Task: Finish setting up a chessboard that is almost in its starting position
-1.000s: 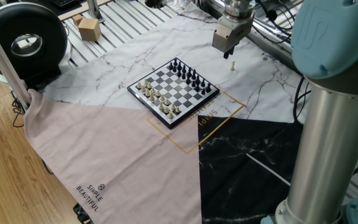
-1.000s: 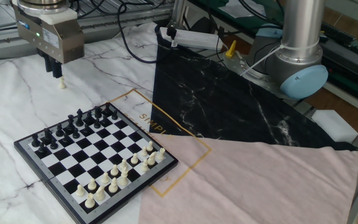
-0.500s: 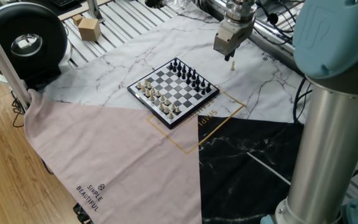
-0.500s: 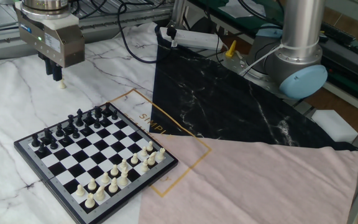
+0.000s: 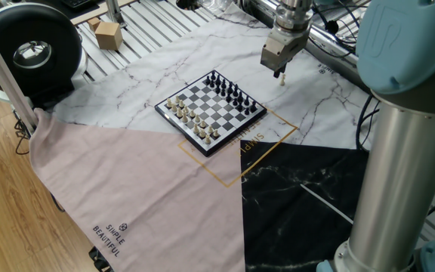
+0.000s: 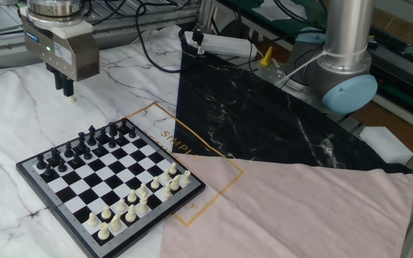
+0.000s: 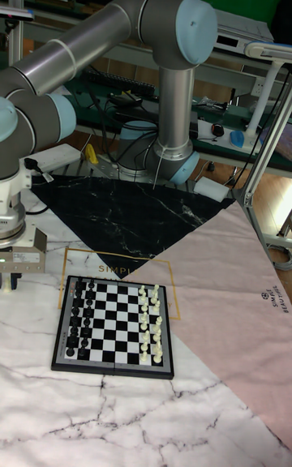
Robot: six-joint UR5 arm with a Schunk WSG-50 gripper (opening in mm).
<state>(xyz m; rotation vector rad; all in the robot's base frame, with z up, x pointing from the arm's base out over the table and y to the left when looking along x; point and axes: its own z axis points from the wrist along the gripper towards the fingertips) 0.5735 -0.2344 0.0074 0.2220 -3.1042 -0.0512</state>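
Observation:
The chessboard lies on the white marble cloth, black pieces along one side and cream pieces along the other. One cream piece stands alone on the cloth beyond the black side of the board. My gripper hangs low right over this piece, fingers pointing down and slightly apart, nothing held. The fingertips hide most of the piece. At the left edge of the tall fixed view, my gripper is partly cut off.
The arm's grey column and base stand at the table's side. A black round device and a cardboard box sit at the far corner. Black and pink cloth panels cover the rest.
The gripper has come down and shifted slightly toward the lone cream piece, now nearly covering it. The board and its pieces have not moved.

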